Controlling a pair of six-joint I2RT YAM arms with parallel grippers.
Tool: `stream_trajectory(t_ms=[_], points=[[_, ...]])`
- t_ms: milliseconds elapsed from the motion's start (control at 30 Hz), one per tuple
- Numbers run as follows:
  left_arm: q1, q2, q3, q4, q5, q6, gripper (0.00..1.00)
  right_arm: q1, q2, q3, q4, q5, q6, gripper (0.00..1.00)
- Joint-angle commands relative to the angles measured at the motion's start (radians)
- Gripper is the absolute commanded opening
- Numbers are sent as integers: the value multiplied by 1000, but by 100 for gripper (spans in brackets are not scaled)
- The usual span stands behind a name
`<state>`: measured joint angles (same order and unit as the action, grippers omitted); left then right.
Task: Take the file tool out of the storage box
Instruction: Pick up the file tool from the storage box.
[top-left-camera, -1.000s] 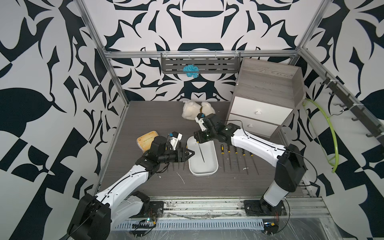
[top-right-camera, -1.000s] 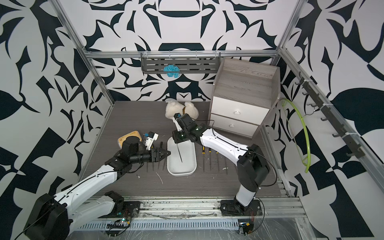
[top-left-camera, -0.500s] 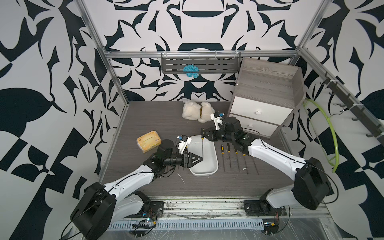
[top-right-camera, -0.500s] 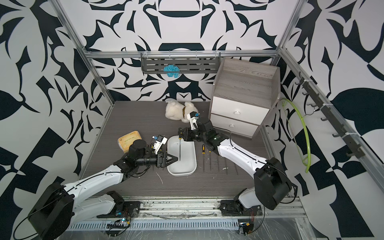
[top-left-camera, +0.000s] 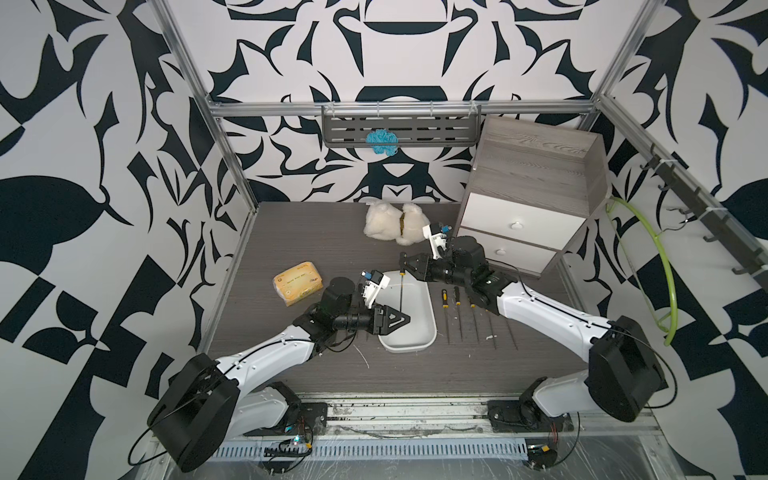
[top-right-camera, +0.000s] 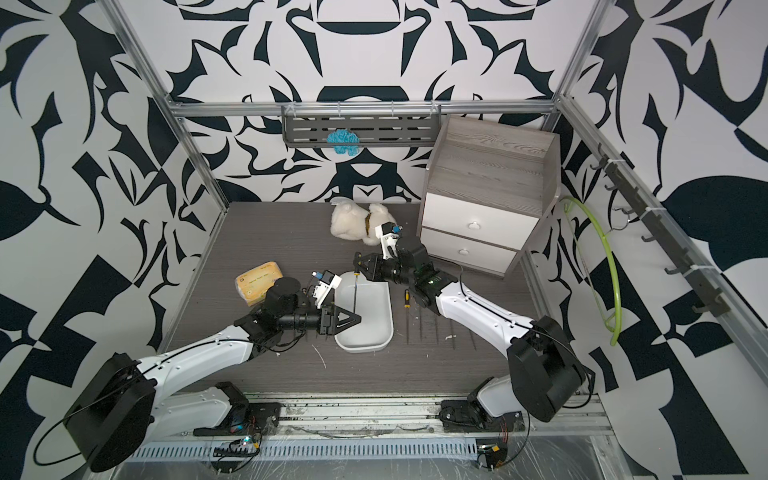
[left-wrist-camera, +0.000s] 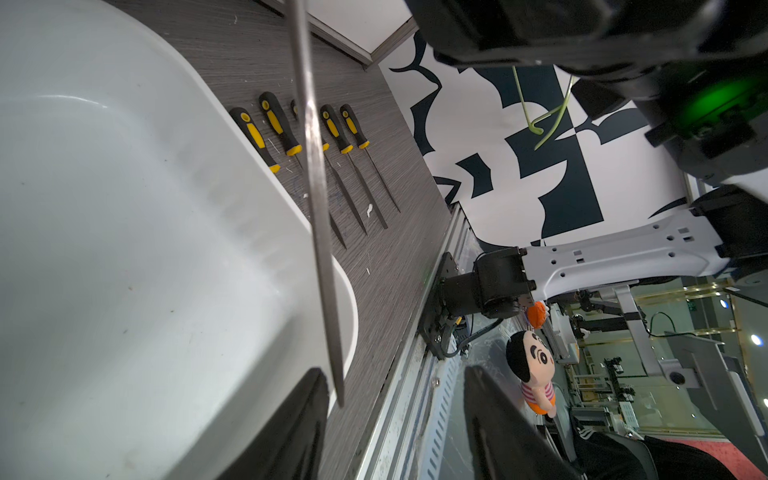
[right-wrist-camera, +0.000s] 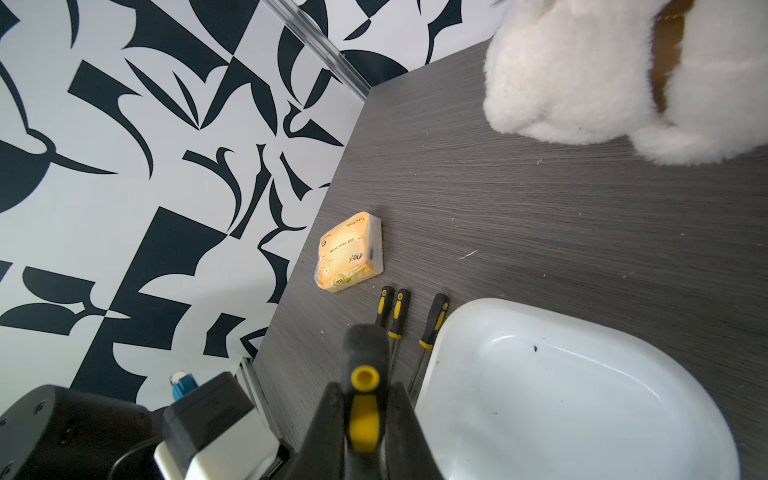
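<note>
Black-and-yellow handle of the file tool (top-left-camera: 400, 291) is pinched between the closed-in jaws of the right gripper (top-left-camera: 405, 267), at the far end of the storage box (top-left-camera: 420, 320). The blade runs from there toward the near side and appears clear of the tub's floor. Its tip ends just beside one finger of the left gripper (left-wrist-camera: 395, 415), whose jaws stand spread and hold nothing.

Change noted: a second ago the left gripper stood left of the box. It has since come over the tub to the blade tip, and the right gripper has turned level.

Judgement: the file is raised but still over the box, so removal is incomplete. A handover looks likely.

Other files (top-left-camera: 457, 309) lie in a row on the table right of the box.
</note>
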<state>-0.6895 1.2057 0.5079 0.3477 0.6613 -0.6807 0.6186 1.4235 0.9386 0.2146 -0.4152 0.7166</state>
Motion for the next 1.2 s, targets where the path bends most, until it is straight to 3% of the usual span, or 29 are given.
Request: stream_trajectory(t_ms=[0,133,367,467,633,700,733,800,900,967,1100,1167], points=[[-11,22,29,13,5,10,55,22,10,4,74,-5,11,0],[-13,22,28,11,0,7,45,26,15,6,67,1,6,0],[-13,10,23,-4,-35,3,37,26,15,9,51,8,-3,0],[-13,11,22,-7,-43,3,19,27,16,5,55,6,-1,0],[-13,11,23,-12,-55,3,12,28,14,0,57,3,-1,0],[-13,11,24,-17,-59,4,0,29,17,-1,57,3,0,0],[-13,9,24,-21,-61,4,0,29,19,-2,60,0,2,0],[-13,8,27,-37,-66,9,0,31,24,-4,69,-9,8,5],[-13,-2,30,-64,-75,15,0,32,27,-6,76,-18,14,23],[-13,-21,44,-152,-125,33,0,32,18,-7,72,-18,9,29],[-13,-81,108,-524,-387,34,0,29,-37,-3,14,5,-39,32],[-15,-121,128,-672,-463,14,0,27,-70,3,-33,18,-76,32]])
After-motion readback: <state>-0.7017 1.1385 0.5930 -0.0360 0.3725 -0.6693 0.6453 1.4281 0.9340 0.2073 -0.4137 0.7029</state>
